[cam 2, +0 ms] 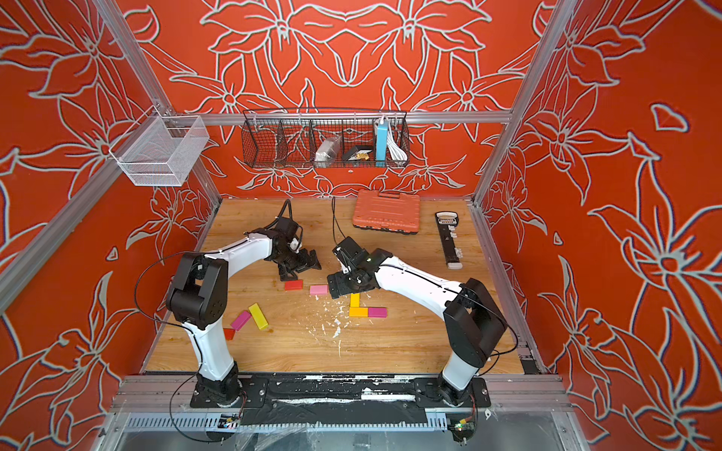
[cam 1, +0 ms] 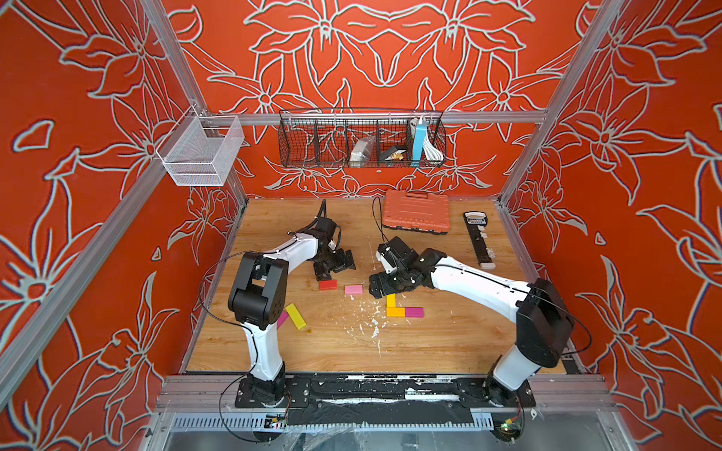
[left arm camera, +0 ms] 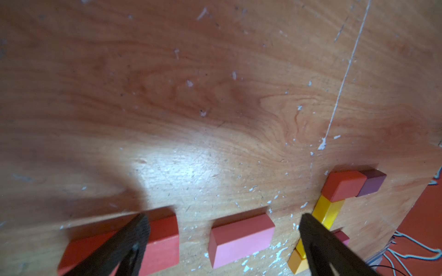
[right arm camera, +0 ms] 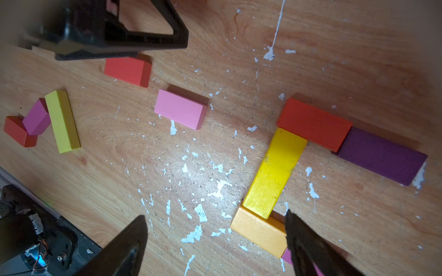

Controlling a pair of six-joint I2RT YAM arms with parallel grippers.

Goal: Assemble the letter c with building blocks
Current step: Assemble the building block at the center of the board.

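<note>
Status on blocks: partial C lies flat on table [cam 1: 449,343], right of centre, partly under right gripper [cam 1: 381,289]. The right wrist view shows it best: yellow bar [right arm camera: 275,172] is the spine. At its far end sits orange-red block [right arm camera: 313,124], touching, with purple block [right arm camera: 382,156] butted end to end against it, making one arm. At its near end sits orange block [right arm camera: 258,229], touching, with magenta block [cam 1: 414,312] butted beside it, making the other arm. Both arms point to robot's right. In both top views the right gripper hides the orange-red and purple pieces; its jaws are spread wide with nothing between them, hanging over the bar's far end. Same for left gripper [cam 1: 335,269]: released, jaws wide apart, empty, low over the table just behind loose red block [cam 1: 327,284]. One finger [left arm camera: 126,241] overlaps that block in the left wrist view, can't tell if it touches. Just beside the loose red one, with a small gap, lies pink block [cam 1: 353,289], flat, between the two grippers. Spare cluster by the left arm: pale yellow bar [cam 2: 258,316], violet-pink block [cam 2: 240,320] against its side, small red block [cam 2: 229,334] touching the violet-pink one's other end. Back right, well apart from all blocks: orange tool case [cam 1: 416,216] and black tool strip [cam 1: 478,242]. Between cluster and C, white flecks [right arm camera: 198,210] are scattered on the table
</note>
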